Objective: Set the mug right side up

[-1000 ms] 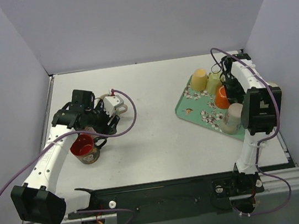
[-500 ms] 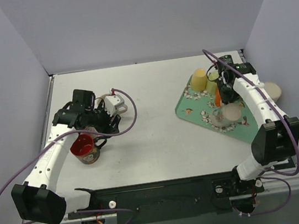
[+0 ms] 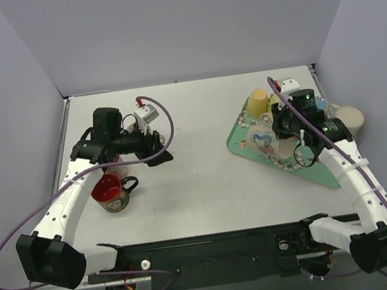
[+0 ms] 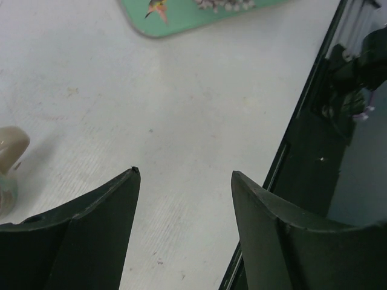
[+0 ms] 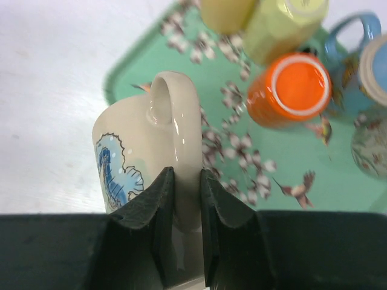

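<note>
A cream mug [image 5: 130, 151] with a blue seahorse picture hangs over the left part of the green flowered tray [image 5: 338, 199]. My right gripper [image 5: 186, 175] is shut on the mug's handle [image 5: 175, 103], one finger on each side of the loop. From the top view the mug [image 3: 262, 137] appears tipped onto its side beside the right gripper [image 3: 278, 130]. My left gripper [image 3: 157, 150] hovers open over bare table at the left, with nothing between its fingers [image 4: 109, 205].
A red mug [image 3: 110, 193] stands upright on the table under the left arm. On the tray [image 3: 240, 140] are a yellow cup [image 3: 258, 102], a pale green cup [image 5: 281, 24], an upside-down orange cup [image 5: 290, 90] and a blue mug [image 5: 357, 54]. A beige cup [image 3: 352, 118] sits at the tray's right.
The right arm has swung left across the tray, carrying the cream mug by its handle and tipping it. The left gripper has moved up and right, away from the red mug.
</note>
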Robot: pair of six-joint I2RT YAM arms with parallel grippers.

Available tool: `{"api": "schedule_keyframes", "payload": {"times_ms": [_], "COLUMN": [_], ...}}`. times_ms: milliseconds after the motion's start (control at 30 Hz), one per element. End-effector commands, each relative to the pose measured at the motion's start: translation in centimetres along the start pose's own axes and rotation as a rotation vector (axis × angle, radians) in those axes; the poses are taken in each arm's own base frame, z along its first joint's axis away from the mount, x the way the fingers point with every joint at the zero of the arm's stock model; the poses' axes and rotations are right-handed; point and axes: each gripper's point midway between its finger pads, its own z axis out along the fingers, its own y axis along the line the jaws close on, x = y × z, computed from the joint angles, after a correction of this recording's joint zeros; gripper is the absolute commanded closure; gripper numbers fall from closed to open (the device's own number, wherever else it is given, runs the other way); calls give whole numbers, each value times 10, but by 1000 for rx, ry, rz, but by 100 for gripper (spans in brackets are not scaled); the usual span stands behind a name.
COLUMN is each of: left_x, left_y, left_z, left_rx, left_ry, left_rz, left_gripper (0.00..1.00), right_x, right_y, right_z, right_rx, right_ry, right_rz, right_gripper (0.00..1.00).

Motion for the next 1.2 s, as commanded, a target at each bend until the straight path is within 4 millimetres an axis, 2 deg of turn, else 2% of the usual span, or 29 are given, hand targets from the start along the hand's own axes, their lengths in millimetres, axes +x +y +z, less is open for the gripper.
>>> {"api": "schedule_keyframes", "payload": {"times_ms": [0,33,67,167,267,367,533,667,767,833,867,900,933,1033,1067,1100,1133,1167], "left_x": [-73,-79,-88,-98,-104,-111,-124,-114,-98,-95,-96,-99,-101,-107,-105,-103,-90,-73], "left_y": [-40,-43,-49,-61,-62,-64,-73,-95,-114,-122,-125,-128,-131,-119,-108,-98,-79,-61], "left_z": [0,1,2,8,23,28,34,44,54,54,51,48,44,40,43,46,52,59], "left_rx": [235,259,296,355,391,432,508,598,658,698,720,742,755,700,636,569,399,292], "left_ry": [-269,-280,-300,-289,-289,-308,-363,-312,-254,-243,-226,-248,-242,-259,-223,-245,-149,-105], "left_rz": [-76,-133,-112,-123,-146,-183,-212,-235,-259,-270,-320,-294,-326,-313,-369,-258,-340,-183], "left_gripper": [27,27,27,26,26,26,25,27,37,49,62,71,99,100,100,100,100,100], "right_x": [-79,-88,-91,-107,-120,-129,-129,-133,-136,-135,-134,-134,-130,-121,-115,-104,-100,-93], "right_y": [49,63,70,100,120,138,157,164,164,164,164,163,163,158,155,150,147,140], "right_z": [-40,-51,-57,-85,-107,-126,-135,-140,-143,-141,-139,-137,-131,-115,-110,-100,-95,-87], "right_rx": [-224,-279,-306,-430,-521,-591,-636,-664,-668,-661,-657,-648,-638,-585,-562,-521,-499,-452], "right_ry": [-399,-443,-463,-547,-618,-669,-677,-704,-715,-713,-712,-711,-699,-647,-616,-558,-542,-508], "right_rz": [58,65,69,55,73,62,35,40,40,40,36,31,31,17,12,6,1,3], "right_gripper": [100,100,100,100,100,100,100,100,100,100,100,100,100,100,95,85,54,44]}}
